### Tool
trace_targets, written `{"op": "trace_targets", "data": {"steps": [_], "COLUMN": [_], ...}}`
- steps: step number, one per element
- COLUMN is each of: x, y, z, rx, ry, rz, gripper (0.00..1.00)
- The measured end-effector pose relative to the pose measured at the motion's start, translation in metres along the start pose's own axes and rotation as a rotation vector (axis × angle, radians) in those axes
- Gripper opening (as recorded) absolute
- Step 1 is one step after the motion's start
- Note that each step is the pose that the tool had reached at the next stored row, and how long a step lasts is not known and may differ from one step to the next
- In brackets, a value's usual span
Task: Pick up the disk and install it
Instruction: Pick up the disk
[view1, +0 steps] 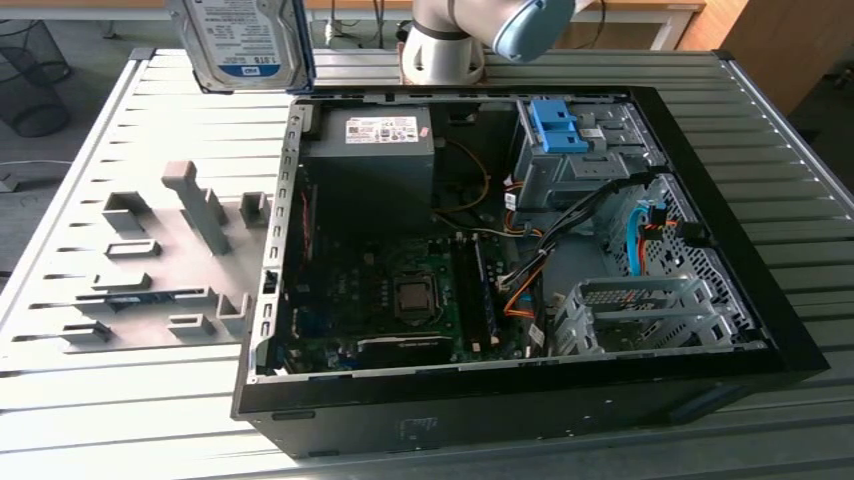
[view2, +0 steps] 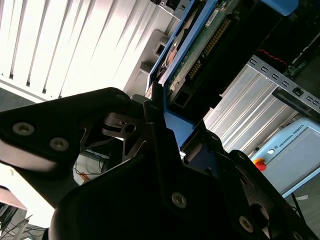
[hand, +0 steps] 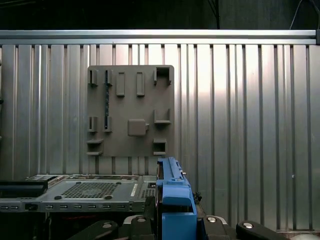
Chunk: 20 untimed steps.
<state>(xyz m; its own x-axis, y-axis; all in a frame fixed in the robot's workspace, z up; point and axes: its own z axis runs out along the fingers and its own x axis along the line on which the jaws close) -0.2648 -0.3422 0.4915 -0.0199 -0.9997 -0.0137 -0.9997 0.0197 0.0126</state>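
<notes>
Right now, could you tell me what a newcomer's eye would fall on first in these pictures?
The disk, silver in its blue carrier, hangs above the slatted table at the exterior view's upper left, clamped by the pincer. The open computer case fills the table's middle, motherboard and blue drive-bay bracket exposed, with a grey fixture plate on the exterior view's left.

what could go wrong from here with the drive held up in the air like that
1. The silver hard drive in its blue plastic carrier hangs clear of the slatted metal table. The tool seems to clamp it at one end, so it might tilt or slip.
2. Loose orange and black cables run through the open black computer case near the metal drive bay. The drive could snag them going in.
</notes>
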Motion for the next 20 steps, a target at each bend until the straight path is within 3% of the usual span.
{"op": "trace_targets", "data": {"steps": [8, 20], "x": [0.0011, 0.0102], "y": [-0.0009, -0.0010], "z": [0.0001, 0.0001], "rx": [0.0001, 0.0002], "ry": [0.0001, 0.0005], "rz": [0.000, 0.000], "gripper": [0.36, 0.36]}}
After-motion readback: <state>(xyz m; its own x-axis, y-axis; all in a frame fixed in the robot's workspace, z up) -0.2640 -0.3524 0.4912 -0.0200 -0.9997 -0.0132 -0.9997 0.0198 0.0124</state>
